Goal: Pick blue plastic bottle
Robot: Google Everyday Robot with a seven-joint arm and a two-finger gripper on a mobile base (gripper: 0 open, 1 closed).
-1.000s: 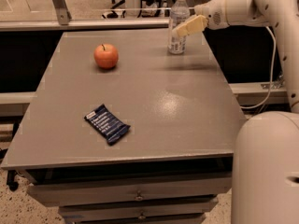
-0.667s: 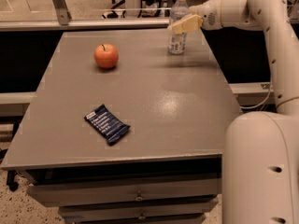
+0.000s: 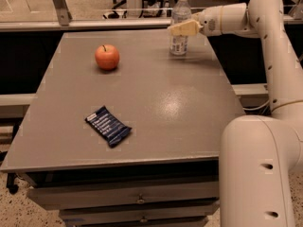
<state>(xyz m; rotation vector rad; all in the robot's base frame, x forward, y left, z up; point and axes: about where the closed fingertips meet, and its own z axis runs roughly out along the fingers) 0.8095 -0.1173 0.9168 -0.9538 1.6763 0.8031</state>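
Observation:
The blue plastic bottle (image 3: 180, 14) is clear with a white cap and a pale label. It stands upright near the far right edge of the grey table (image 3: 156, 108). My gripper (image 3: 182, 29) reaches in from the right at the bottle's mid-height and overlaps its label in the camera view. I cannot tell whether it touches the bottle. The bottle's base still rests on the table.
A red apple (image 3: 107, 57) sits at the far left of the table. A flat dark-blue snack wrapper (image 3: 108, 126) lies near the front left. My white arm (image 3: 279, 56) arches along the table's right side. Drawers (image 3: 137, 200) sit under the front edge.
The gripper has shifted slightly left at the bottle. The arm's lower segment has swung further into view at the right. The bottle, apple and wrapper have not moved.

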